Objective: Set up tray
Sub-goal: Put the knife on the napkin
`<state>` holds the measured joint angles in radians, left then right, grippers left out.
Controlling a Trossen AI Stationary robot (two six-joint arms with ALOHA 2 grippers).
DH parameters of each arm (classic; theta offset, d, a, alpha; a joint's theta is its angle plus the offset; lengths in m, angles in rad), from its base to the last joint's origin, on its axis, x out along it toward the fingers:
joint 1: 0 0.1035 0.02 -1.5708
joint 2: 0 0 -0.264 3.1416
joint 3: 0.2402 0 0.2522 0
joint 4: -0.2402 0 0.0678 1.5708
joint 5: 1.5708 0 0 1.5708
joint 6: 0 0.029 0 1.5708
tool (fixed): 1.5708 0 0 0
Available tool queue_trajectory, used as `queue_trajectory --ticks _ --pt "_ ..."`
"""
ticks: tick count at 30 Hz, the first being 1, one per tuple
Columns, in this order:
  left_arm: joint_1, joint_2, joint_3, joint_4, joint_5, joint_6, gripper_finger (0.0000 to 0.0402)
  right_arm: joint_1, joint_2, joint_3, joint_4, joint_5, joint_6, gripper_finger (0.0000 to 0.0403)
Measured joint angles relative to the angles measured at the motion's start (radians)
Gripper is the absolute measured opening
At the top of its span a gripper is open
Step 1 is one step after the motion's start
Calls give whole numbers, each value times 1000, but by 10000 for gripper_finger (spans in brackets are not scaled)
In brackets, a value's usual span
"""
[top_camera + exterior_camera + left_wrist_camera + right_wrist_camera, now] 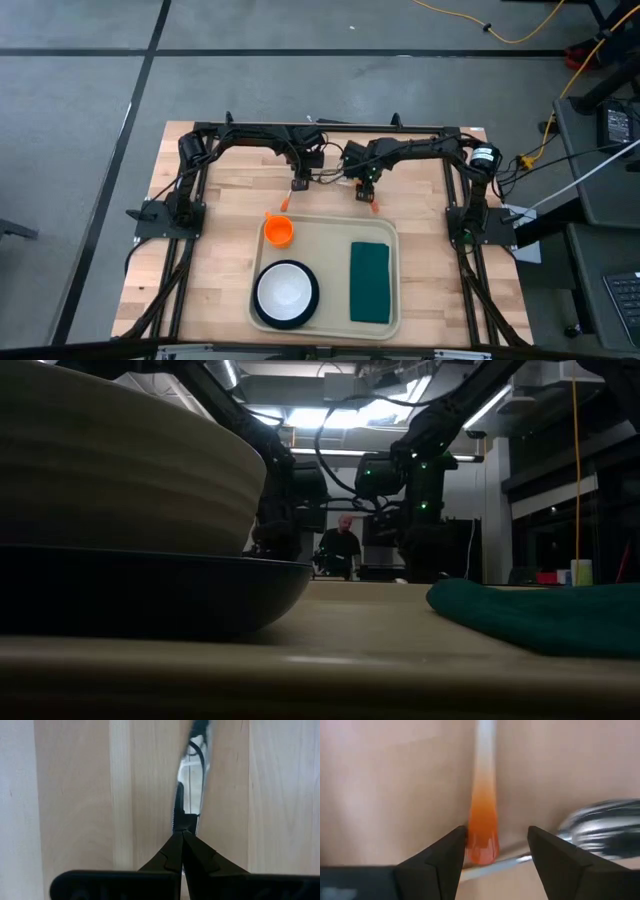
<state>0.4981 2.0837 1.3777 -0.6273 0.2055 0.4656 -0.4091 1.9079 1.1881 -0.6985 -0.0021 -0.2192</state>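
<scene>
Above the tray, mid-frame: right gripper open astride an orange-handled utensil — poised to grasp; left gripper shut on a knife.

Left pincer shut; right pincer seemingly open.

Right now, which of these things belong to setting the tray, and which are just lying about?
Part of the job:
tray
orange cup
bowl on its dark plate
green napkin
orange-handled cutlery between the open right gripper
metal blade, gripped by the left gripper

Just about:
yellow cable
person behind the table
</scene>
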Motion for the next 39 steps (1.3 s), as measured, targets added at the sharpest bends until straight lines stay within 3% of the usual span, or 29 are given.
queue_trajectory --ticks 17,19,27,39 --pt "1 1 1 3 23 0 1 -35 0 3 -31 -72 -52 222" --pt "1 1 1 3 24 0 2 -35 0 3 -23 -117 -52 226" --pt "1 1 1 8 25 0 1 -35 -3 -14 -12 -119 -49 246" --pt "1 1 1 15 29 -11 2 -34 -8 -53 22 -63 -36 186"
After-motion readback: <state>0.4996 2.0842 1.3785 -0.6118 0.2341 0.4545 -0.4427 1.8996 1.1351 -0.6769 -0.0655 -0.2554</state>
